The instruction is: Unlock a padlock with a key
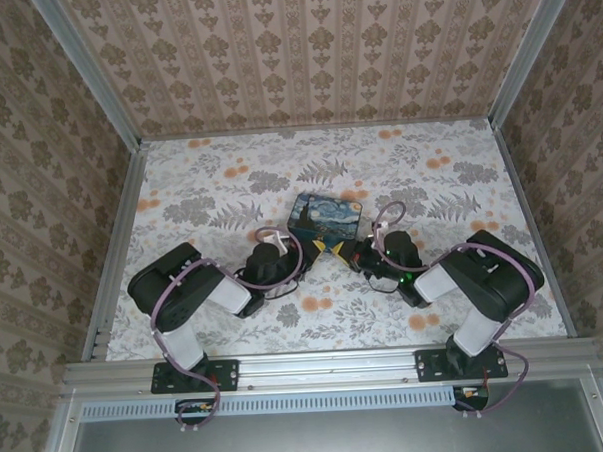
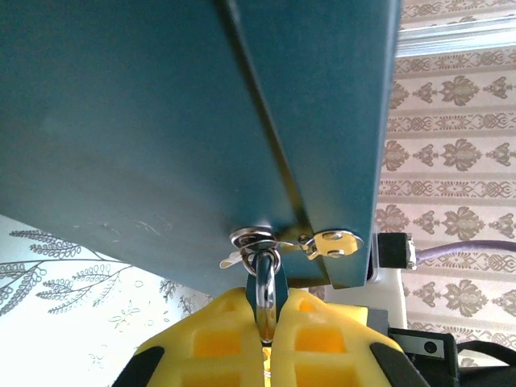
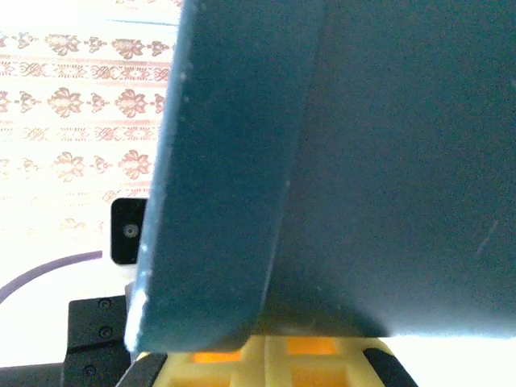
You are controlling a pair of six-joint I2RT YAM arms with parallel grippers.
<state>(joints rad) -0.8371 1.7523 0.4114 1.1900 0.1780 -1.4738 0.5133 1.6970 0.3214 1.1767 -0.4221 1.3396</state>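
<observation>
The padlock (image 2: 281, 289) hangs from the metal hasp (image 2: 255, 239) on the underside edge of the dark blue box (image 2: 161, 121). Its silver shackle (image 2: 265, 294) runs through the hasp ring, and a sliver of teal body shows behind it. My left gripper (image 2: 268, 314) is shut, its yellow fingers (image 2: 218, 330) pinching the shackle and body. In the top view the left gripper (image 1: 320, 247) and right gripper (image 1: 346, 250) meet at the middle of the box's (image 1: 326, 216) near side. My right gripper (image 3: 264, 348) sits right under the box (image 3: 339, 161), fingers together. The key is hidden.
The starry-night box stands mid-table on the floral cloth (image 1: 219, 180). Papered walls (image 1: 304, 46) with aluminium rails enclose the back and both sides. A second small metal latch tab (image 2: 334, 241) sits beside the hasp. The other arm's black body (image 2: 435, 351) is close on the right.
</observation>
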